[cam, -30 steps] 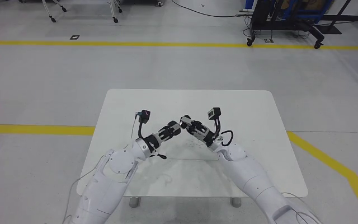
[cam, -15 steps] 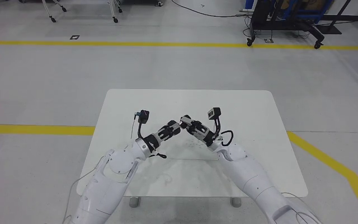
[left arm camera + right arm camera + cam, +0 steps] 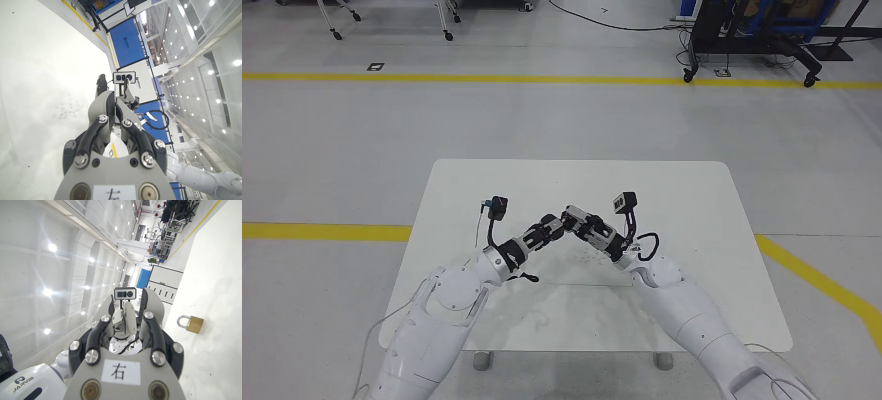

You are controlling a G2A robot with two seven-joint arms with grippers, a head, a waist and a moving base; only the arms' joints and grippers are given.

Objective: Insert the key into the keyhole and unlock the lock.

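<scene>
Brass padlock (image 3: 191, 324), silver shackle, is lying loose on the white bench (image 3: 217, 275); left gripper (image 3: 114, 98) is pinching shut, contents untellable; right gripper (image 3: 128, 295) is gaping around its tips, probably wanting a squarely aligned close before release.

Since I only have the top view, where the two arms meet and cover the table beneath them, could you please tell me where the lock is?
Observer: The brass padlock with a silver shackle lies on the white table, clear of the right gripper.
Operator: Thank you. Does the shackle look open?
Observer: No, it looks closed, both legs meeting the body.
Operator: How do the right gripper's jaws stand?
Observer: Open, either side of the tips of the left gripper, whose jaws are pressed shut.
</scene>
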